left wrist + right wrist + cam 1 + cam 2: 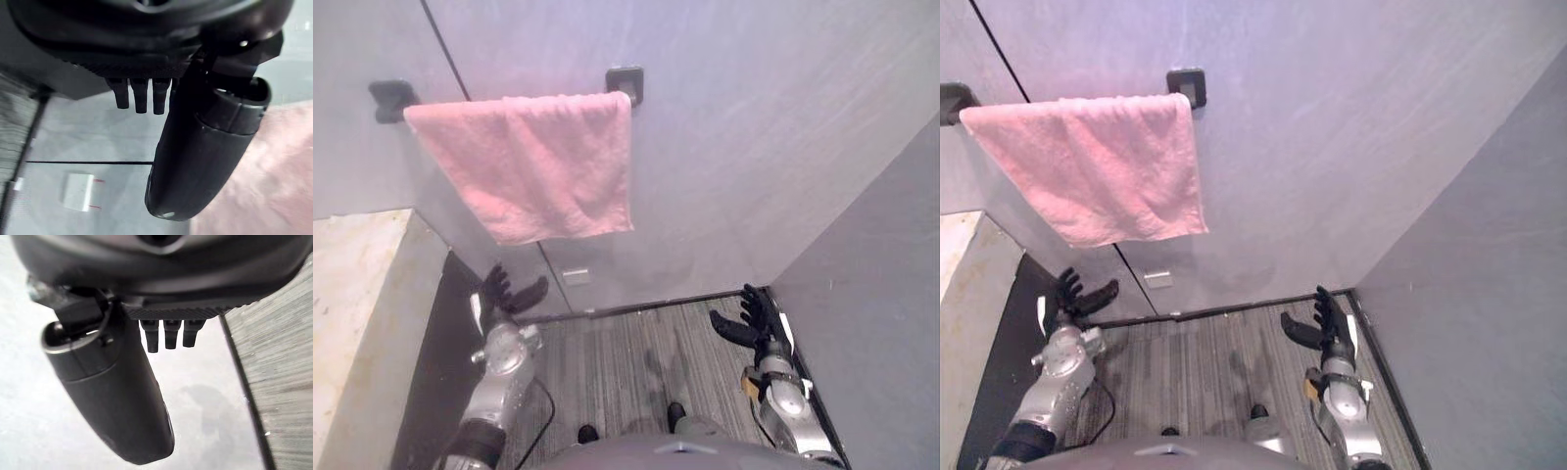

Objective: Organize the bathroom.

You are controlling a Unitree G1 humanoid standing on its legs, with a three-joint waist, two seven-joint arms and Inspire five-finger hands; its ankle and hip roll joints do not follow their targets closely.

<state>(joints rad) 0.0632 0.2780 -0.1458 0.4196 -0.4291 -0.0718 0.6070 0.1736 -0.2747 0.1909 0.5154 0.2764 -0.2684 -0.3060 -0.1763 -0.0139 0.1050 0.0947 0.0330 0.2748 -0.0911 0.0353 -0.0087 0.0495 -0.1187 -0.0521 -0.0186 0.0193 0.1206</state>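
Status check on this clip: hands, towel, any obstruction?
Left hand and right hand open, low, holding nothing. Pink towel draped over wall rail, untouched. Nothing between hands and towel.

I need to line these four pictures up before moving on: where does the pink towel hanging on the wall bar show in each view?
Left eye view: pink towel upper left, draped over the bar between two dark wall brackets.
Right eye view: same towel further toward the upper left edge.
Left wrist view: pink blur past the left hand, on the picture's right.
Right wrist view: not in it; wall and floor past the right hand.
Shared landmark: the dark strip where wall meets floor.
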